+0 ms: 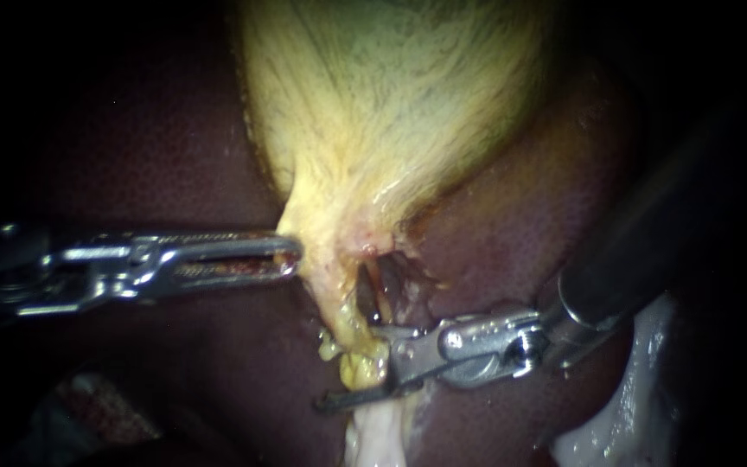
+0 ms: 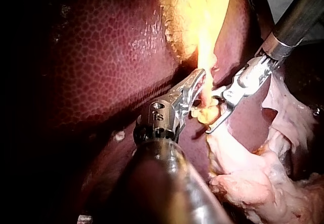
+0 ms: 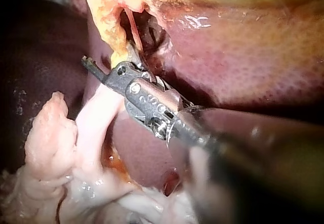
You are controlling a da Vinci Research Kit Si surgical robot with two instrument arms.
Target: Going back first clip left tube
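Left instrument [image 1: 291, 257] lies level, jaws clamped on the gallbladder [image 1: 391, 112]; right instrument [image 1: 349, 367] angled, jaws agape.

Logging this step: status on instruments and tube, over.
Left instrument shut on gallbladder neck. Right instrument open, jaws astride the tube. Nothing blocking its path back.

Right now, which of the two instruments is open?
The right instrument: it gapes wide around the yellow strand, whereas the left instrument is clamped shut on the gallbladder.

dark liver [image 1: 175, 156], yellow gallbladder [image 1: 391, 95] on it
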